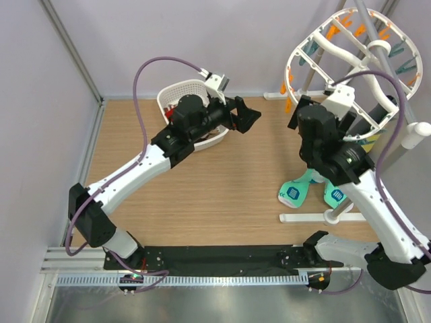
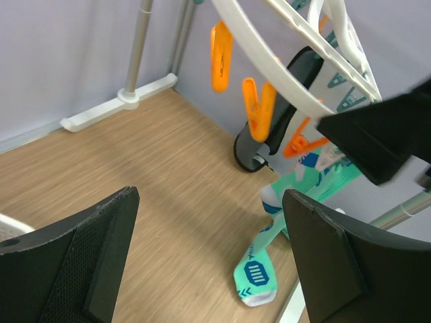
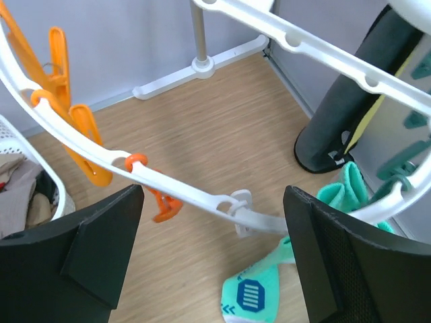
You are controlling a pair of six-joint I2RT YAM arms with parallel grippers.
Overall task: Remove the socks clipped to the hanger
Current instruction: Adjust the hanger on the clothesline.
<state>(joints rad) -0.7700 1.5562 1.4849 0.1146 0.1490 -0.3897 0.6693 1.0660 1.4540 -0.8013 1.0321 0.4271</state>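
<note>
The white oval hanger [image 1: 322, 42] stands tilted at the right, with orange pegs [image 1: 337, 28] and teal ones on its ribs. Two teal socks [image 1: 295, 193] hang from it, their feet lying on the table. A thick black post stands behind them. My right gripper [image 1: 297, 112] is open at the hanger's near rim. In the right wrist view that rim [image 3: 202, 199] crosses the gap between the right gripper's [image 3: 214, 259] fingers, touching neither. My left gripper [image 1: 248, 116] is open in mid-table, facing the hanger and holding nothing. In its wrist view a teal sock [image 2: 257, 273] lies between the left gripper's [image 2: 210, 266] fingers, far below.
A white perforated basket [image 1: 176, 94] with socks in it stands at the back, behind the left arm. The hanger's stand has a grey pole [image 1: 390, 74] and white feet [image 1: 306, 217] on the table. Grey walls close the left and back.
</note>
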